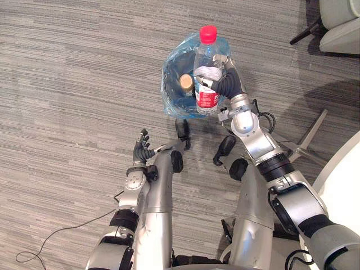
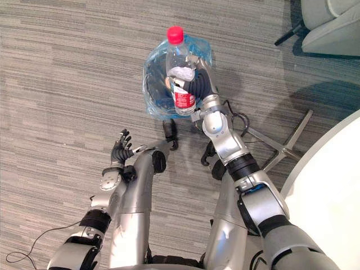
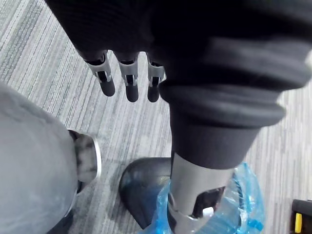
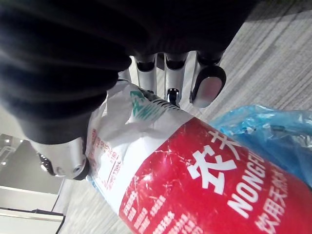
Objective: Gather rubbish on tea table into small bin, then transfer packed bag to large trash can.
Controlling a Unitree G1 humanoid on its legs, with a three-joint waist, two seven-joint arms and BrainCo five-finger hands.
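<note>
Upper centre, right hand (image 1: 221, 84) grips bottle (image 1: 207, 59) over bin (image 1: 167, 84), hiding its right rim; open carpet (image 1: 67, 84) all round. Left hand (image 1: 143, 147) spread, lower left.

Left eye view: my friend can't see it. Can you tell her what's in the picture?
The robot's right hand holds a clear bottle with a red cap nearly level over a small bin lined with a blue bag, on grey carpet. Its left hand hangs open, empty, nearer the robot.

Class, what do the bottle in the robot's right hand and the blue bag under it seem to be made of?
Bottle: likely clear glossy plastic, see-through above its red label. Blue bag: likely thin plastic film, translucent and crinkled.
</note>
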